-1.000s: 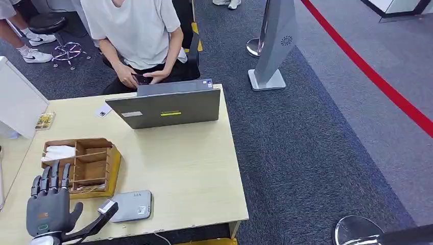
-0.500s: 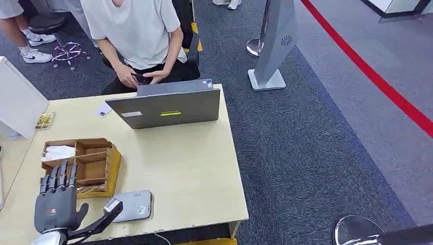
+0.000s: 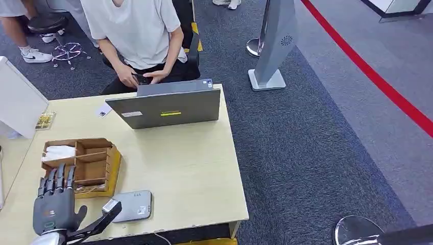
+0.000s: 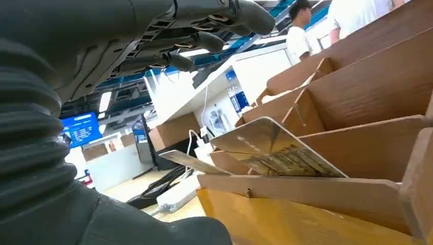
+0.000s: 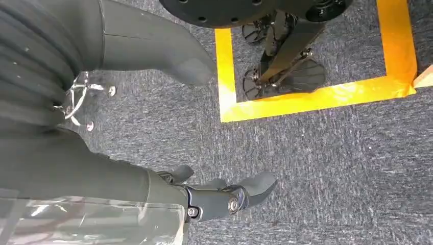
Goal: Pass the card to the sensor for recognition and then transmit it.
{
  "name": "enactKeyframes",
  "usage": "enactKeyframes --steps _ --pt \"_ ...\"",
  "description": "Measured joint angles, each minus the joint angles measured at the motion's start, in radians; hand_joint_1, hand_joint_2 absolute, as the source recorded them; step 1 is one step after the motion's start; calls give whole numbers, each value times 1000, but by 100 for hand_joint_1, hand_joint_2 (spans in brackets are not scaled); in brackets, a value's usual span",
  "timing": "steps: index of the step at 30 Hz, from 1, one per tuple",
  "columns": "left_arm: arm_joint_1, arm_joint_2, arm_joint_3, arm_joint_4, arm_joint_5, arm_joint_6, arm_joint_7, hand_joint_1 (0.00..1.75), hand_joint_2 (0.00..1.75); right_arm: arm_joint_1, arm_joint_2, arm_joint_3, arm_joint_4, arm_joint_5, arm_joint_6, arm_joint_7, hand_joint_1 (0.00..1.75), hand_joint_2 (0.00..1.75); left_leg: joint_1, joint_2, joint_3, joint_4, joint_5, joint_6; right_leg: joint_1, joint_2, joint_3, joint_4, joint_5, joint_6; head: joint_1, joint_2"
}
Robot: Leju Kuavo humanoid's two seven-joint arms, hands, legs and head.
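A wooden box (image 3: 95, 159) with several compartments stands on the left of the pale table (image 3: 189, 173). In the left wrist view a card (image 4: 275, 149) leans in one of the compartments of the box (image 4: 357, 87). My left hand (image 3: 53, 204) hovers just in front of the box, fingers stretched out toward it and holding nothing. The grey flat sensor (image 3: 135, 205) lies near the table's front edge, to the right of that hand. My right hand (image 5: 117, 173) hangs over grey carpet, empty, fingers loosely bent.
A grey laptop (image 3: 166, 107) stands open at the table's far side, with a seated person (image 3: 135, 35) behind it. A small card (image 3: 103, 111) lies left of the laptop. A white panel (image 3: 18, 99) stands at the left; a grey stand (image 3: 275, 46) is on the carpet.
My left hand has drifted slightly right, toward the box's front. A person at the far left has shifted their feet.
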Motion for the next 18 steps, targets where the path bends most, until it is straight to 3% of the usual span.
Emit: enactKeyframes --steps 17,18 --pt "-1 0 9 0 2 -6 0 2 175 0 0 1 -3 11 0 2 0 175 0 0 0 0 0 0 0 0 0 0 0 0 0 0" --pt "-1 1 9 0 2 -6 0 175 175 0 0 1 -3 11 0 2 0 175 0 0 0 0 0 0 0 0 0 0 0 0 0 0"
